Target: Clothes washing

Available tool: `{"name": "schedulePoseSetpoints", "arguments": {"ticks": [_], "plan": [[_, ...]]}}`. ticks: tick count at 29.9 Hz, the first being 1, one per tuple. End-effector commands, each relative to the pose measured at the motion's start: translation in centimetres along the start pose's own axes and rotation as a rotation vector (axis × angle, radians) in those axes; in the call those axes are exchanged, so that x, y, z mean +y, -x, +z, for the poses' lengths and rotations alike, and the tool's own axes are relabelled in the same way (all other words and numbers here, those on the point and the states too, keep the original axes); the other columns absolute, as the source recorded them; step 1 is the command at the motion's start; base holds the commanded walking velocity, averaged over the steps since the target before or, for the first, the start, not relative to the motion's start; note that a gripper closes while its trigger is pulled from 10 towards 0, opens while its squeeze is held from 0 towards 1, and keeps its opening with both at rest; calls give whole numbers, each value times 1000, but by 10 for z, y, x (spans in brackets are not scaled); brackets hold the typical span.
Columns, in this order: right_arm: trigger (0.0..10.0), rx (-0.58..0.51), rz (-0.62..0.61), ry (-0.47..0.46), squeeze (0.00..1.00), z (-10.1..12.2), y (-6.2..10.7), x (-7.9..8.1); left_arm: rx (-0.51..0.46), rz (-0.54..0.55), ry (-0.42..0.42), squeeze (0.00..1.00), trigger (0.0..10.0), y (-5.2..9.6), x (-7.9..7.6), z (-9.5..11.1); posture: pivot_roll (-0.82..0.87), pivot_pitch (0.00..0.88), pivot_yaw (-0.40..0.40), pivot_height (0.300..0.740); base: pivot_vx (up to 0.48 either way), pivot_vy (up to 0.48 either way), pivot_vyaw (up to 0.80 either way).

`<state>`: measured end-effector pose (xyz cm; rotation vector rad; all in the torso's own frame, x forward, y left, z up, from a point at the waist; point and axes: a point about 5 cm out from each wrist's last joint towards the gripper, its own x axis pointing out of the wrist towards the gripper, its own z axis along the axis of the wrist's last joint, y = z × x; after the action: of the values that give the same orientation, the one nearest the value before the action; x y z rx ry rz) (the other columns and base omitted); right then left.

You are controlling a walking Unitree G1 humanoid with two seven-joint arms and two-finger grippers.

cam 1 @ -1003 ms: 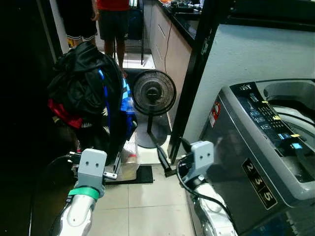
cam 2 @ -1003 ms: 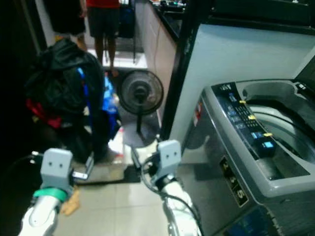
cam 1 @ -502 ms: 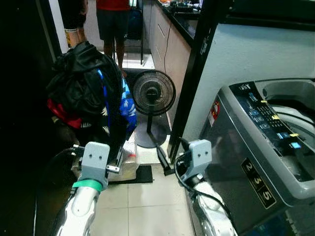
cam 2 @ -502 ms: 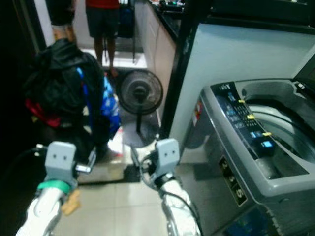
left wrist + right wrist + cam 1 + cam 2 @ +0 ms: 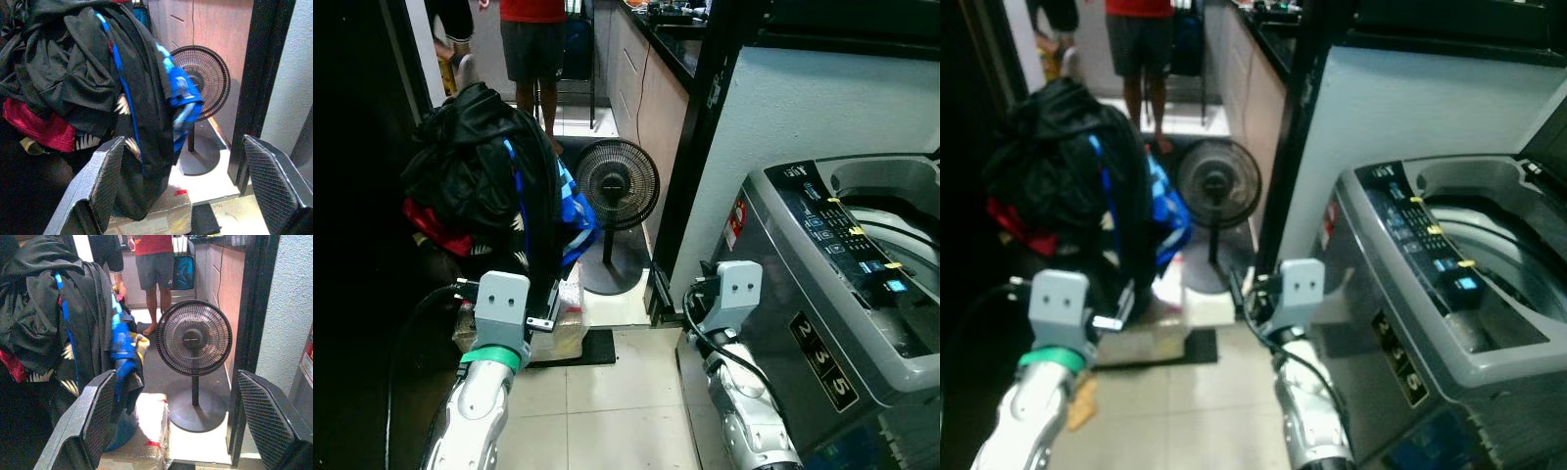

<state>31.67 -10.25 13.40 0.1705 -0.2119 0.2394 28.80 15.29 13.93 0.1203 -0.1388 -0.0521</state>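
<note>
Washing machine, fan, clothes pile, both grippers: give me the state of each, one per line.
washing machine: lid open, tub exposed.
fan: upright on the floor; spinning or not, cannot tell.
clothes pile: heaped, not gripped.
left gripper: open, empty.
right gripper: open, empty.

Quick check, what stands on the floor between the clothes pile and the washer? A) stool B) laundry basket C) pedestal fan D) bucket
C: a black pedestal fan stands on its round base on the floor, with the clothes pile to its left and the washing machine to its right.
</note>
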Motion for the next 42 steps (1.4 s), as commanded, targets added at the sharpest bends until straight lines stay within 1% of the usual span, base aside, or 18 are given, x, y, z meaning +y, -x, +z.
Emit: {"name": "schedulePoseSetpoints", "arguments": {"ticks": [1,2,3,10,14,17,22,32,37,42], "plan": [[10000,19,-15,-6,0,-4,1,-3,13,-6,-3,0,10000,0,-3,-4,38,0,-41,740,0,0,0],[10000,15,-14,-2,0,-3,0,-2,12,-7,-3,0,10000,0,-4,-3,38,0,-40,740,0,0,0],[10000,5,-8,32,0,-1,0,-2,5,-8,-10,0,10000,-1,-5,-1,37,0,-39,740,0,0,0],[10000,-24,-10,54,0,5,-4,-3,-18,-13,-22,0,10000,-1,-4,2,35,0,-38,740,0,0,0],[10000,-40,-10,73,0,9,-6,-4,-32,-10,-28,0,10000,-2,-3,4,34,0,-37,740,376,0,0],[10000,-40,-4,82,0,10,-6,-5,-37,-9,-32,0,10000,-3,-4,5,35,0,-37,740,480,0,763],[10000,-35,-4,79,0,8,-5,-4,-34,-9,-34,0,10000,-3,-3,4,35,0,-35,740,480,0,705],[10000,-41,-12,53,0,8,-5,-4,-35,-8,-33,0,10000,-4,-3,5,35,0,-33,740,418,0,0],[10000,-39,-19,55,0,8,-5,-7,-23,-12,-19,0,10000,-5,-4,4,32,0,-30,740,0,0,0],[10000,-37,-18,57,0,7,-4,-7,-44,-23,-23,0,10000,-6,-5,6,28,0,-26,740,111,0,0]]}}
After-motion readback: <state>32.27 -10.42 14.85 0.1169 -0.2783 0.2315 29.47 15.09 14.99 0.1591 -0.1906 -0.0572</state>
